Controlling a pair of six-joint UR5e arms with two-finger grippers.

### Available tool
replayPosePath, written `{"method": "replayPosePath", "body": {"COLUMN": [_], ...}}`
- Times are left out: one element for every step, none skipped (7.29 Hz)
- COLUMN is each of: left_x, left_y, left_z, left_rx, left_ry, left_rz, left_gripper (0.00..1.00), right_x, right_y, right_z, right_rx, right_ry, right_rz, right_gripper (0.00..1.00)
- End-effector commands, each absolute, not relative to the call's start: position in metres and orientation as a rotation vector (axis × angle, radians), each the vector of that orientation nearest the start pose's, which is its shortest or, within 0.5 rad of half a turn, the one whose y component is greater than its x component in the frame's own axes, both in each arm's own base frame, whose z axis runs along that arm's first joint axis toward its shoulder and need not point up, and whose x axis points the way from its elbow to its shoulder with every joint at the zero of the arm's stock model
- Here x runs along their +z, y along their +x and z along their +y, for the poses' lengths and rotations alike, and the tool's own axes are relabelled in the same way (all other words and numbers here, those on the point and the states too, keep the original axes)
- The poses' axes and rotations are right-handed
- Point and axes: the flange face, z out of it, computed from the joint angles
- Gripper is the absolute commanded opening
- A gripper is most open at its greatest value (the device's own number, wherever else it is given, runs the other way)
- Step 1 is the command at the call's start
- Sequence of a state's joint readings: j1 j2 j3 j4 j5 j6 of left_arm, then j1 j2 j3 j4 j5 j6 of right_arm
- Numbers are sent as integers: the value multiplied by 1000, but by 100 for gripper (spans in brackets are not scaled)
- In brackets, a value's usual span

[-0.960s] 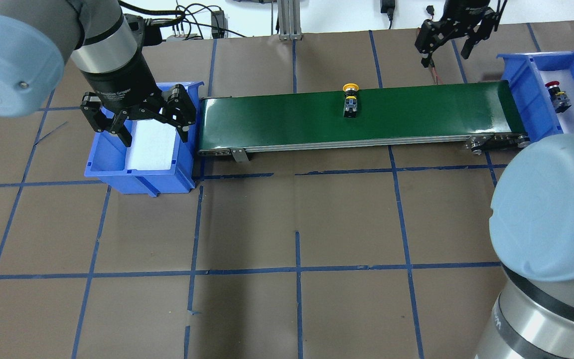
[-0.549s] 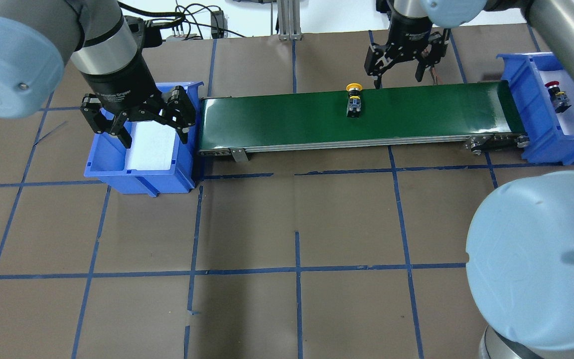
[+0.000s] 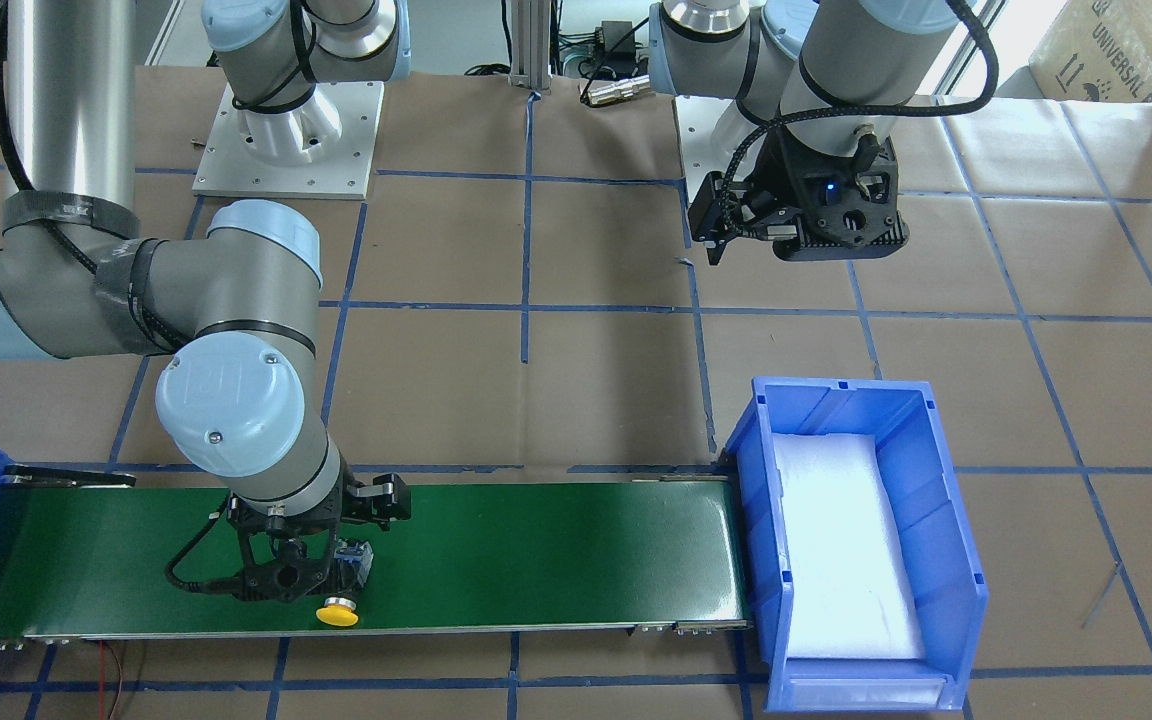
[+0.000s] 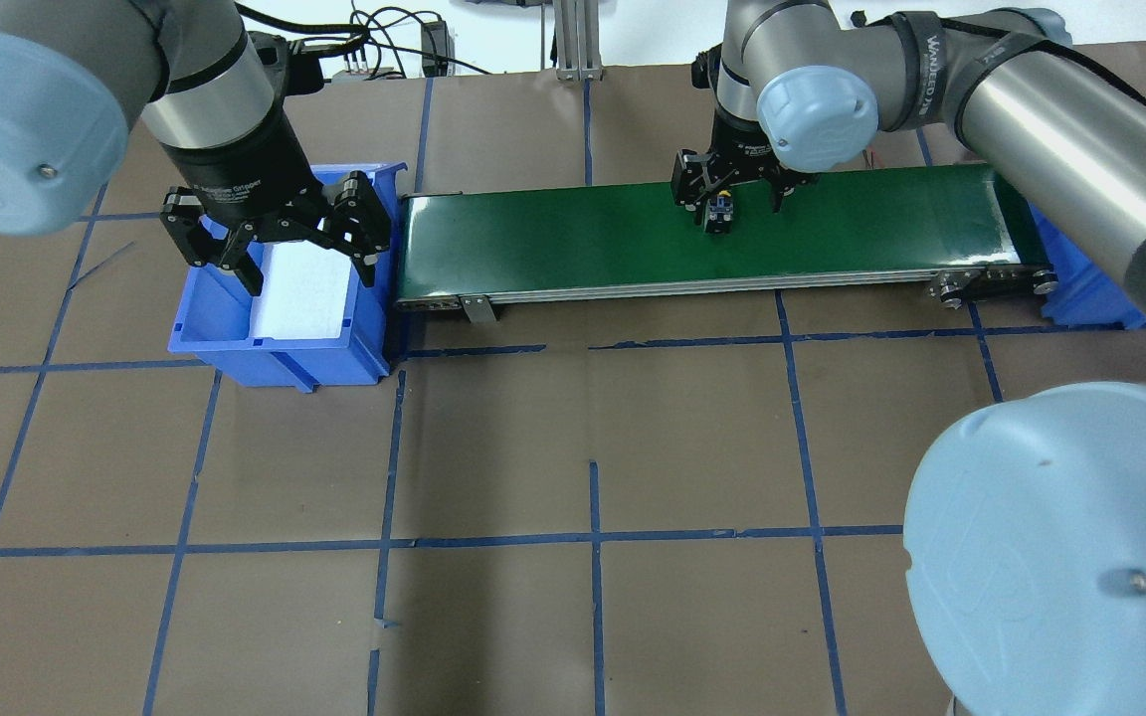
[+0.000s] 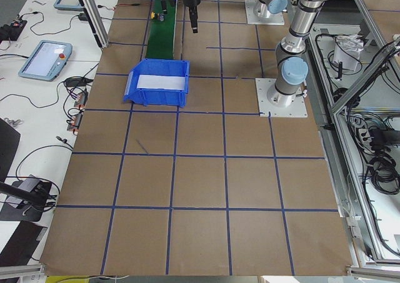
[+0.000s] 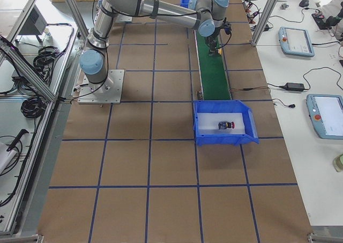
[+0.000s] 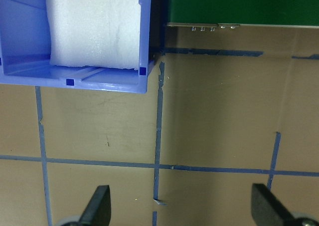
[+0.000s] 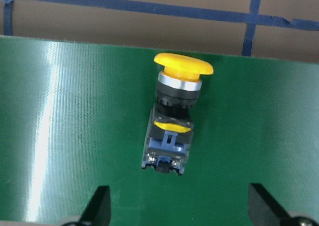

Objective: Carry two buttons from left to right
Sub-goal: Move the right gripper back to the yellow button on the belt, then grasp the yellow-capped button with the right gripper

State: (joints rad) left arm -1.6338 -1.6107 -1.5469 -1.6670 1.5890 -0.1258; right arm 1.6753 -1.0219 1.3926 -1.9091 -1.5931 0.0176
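The yellow button lies on its side on the green conveyor belt, cap towards the far edge; its yellow cap also shows in the front-facing view. My right gripper hovers open right over the yellow button, one finger on each side, not touching. The red button lies in the right blue bin. My left gripper hangs open and empty, high up by the left blue bin, which holds only a white foam pad.
The belt runs between the two bins along the table's far side. Cables and an aluminium post stand behind it. Brown paper with blue tape lines covers the table. Teach pendants lie on a side bench.
My right arm swung left from just left of the right bin and came down over the yellow button. The button drifted slightly right along the belt. My left gripper stayed put.
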Motion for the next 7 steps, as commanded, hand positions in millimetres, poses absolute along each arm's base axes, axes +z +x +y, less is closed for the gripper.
{"method": "replayPosePath", "body": {"left_x": [471, 471, 472, 472, 473, 474, 473], "left_y": [-162, -162, -161, -161, -161, -162, -162], "left_z": [-488, -488, -489, -489, -491, -496, -495], "left_rx": [171, 171, 166, 166, 161, 159, 162], "left_ry": [-96, -98, -101, -101, -101, -99, -99], "left_rz": [3107, 3107, 3107, 3107, 3108, 3109, 3109], "left_gripper": [100, 100, 100, 100, 100, 100, 100], "right_x": [266, 257, 259, 262, 269, 280, 300], "right_y": [199, 189, 182, 182, 179, 175, 162], "right_z": [-672, -678, -682, -684, -684, -686, -688], "right_rx": [25, 16, 15, 8, -7, -43, -54], "right_ry": [-49, -47, -27, -27, -22, -21, -23], "right_rz": [3158, 3173, 3161, 3162, 3167, 3204, 3234], "right_gripper": [75, 63, 35, 25, 18, 18, 19]}}
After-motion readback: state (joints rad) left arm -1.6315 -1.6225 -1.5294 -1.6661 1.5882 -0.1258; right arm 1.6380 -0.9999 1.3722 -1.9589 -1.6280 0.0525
